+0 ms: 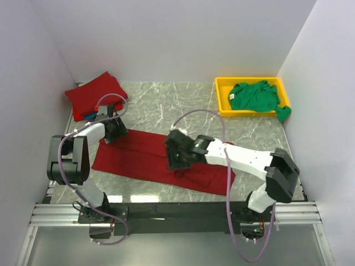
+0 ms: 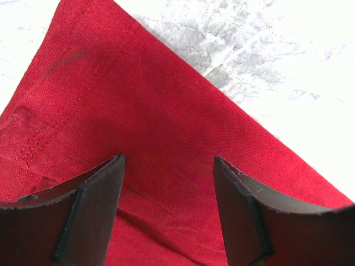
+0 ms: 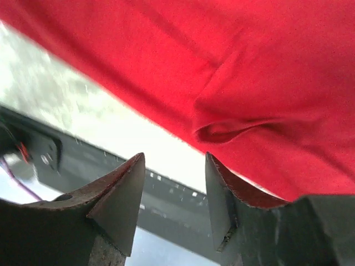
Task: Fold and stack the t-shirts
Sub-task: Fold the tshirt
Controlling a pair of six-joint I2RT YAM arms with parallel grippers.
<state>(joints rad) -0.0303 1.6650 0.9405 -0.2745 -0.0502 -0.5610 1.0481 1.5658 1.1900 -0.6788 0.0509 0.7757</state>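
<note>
A dark red t-shirt [image 1: 141,158] lies folded into a long strip across the marble table [image 1: 166,105]. My left gripper [image 1: 112,137] hovers open at the strip's far left corner. In the left wrist view its fingers [image 2: 168,160] straddle flat red cloth [image 2: 138,111] without pinching any. My right gripper [image 1: 178,165] is over the middle of the strip near its front edge. It stands open [image 3: 175,158] and empty, just off a small pucker [image 3: 222,130] in the cloth. A folded dark red t-shirt [image 1: 95,93] lies at the far left. A green t-shirt [image 1: 255,97] is crumpled in the tray.
The yellow tray [image 1: 222,83] sits at the back right, with green cloth spilling over its right corner [image 1: 284,113]. A bit of blue [image 1: 90,117] shows beside the folded red t-shirt. White walls close in three sides. The black rail [image 3: 166,194] runs along the near edge.
</note>
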